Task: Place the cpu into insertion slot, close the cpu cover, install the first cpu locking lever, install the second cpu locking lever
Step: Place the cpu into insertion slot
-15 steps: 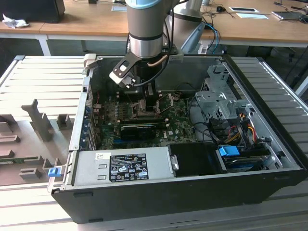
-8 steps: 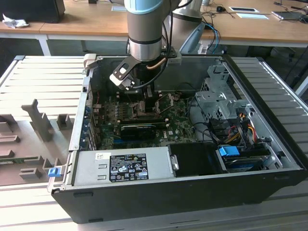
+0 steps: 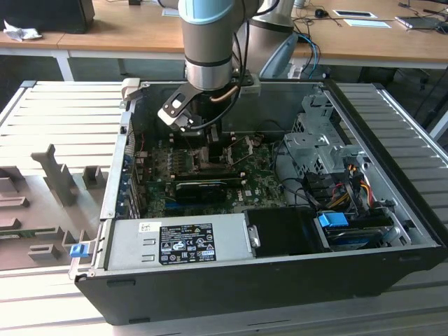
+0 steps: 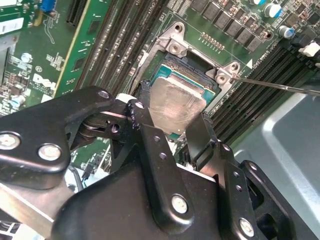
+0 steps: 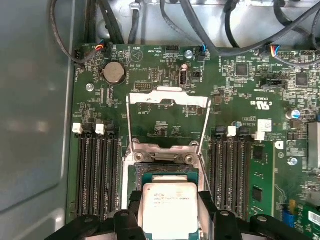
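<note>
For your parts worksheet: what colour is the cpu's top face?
Pale silver metal; the cpu shows best in the first wrist view.

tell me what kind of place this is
Probably a robotics lab bench: a robot arm holds a cpu inside an open computer case on a slatted metal table, wooden desks behind.

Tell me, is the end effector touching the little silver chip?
Touching. In the second wrist view, the end effector has its fingers flush against opposite edges of the cpu, with no gap showing.
</note>
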`<state>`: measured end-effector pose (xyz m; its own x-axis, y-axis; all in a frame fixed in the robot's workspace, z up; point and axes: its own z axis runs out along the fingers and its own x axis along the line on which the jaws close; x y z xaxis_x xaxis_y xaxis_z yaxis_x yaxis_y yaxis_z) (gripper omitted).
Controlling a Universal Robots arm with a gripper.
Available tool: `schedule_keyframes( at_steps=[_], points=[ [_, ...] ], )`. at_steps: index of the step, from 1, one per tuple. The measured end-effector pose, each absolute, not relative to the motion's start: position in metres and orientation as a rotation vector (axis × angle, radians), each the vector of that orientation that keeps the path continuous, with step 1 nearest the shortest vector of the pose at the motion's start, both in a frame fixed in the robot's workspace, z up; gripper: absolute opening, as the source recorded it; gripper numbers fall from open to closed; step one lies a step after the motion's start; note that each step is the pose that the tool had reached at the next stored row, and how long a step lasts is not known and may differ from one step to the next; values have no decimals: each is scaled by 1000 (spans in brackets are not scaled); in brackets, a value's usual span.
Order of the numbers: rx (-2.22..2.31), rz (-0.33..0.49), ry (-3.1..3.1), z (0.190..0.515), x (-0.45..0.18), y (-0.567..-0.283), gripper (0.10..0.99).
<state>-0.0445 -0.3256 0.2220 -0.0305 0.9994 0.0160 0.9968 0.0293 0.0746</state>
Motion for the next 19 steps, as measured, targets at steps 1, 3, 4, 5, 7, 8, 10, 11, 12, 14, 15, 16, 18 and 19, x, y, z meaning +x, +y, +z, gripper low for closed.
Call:
schedule_keyframes(
  at_steps=[1,3,4,5,7,8,10,11,12,14,15,16,18,19],
  points=[
    [2166,100,2216,221,-45,-325,525],
    [2187,99,2195,217,-45,-325,525],
    [2193,99,2189,216,-45,-324,525],
    [2197,99,2185,215,-45,-324,525],
    [2200,99,2181,211,-45,-322,525],
    [2202,99,2179,209,-45,-322,525],
    [2205,99,2176,207,-45,-321,525],
    [2206,99,2175,206,-45,-321,525],
    [2207,99,2173,205,-45,-321,525],
    [2209,99,2172,204,-45,-320,525],
    [2210,98,2170,204,-45,-319,525],
    [2211,98,2170,203,-45,-319,525],
    [2212,98,2169,202,-45,-319,525],
    [2212,98,2168,202,-45,-319,525]
  ],
)
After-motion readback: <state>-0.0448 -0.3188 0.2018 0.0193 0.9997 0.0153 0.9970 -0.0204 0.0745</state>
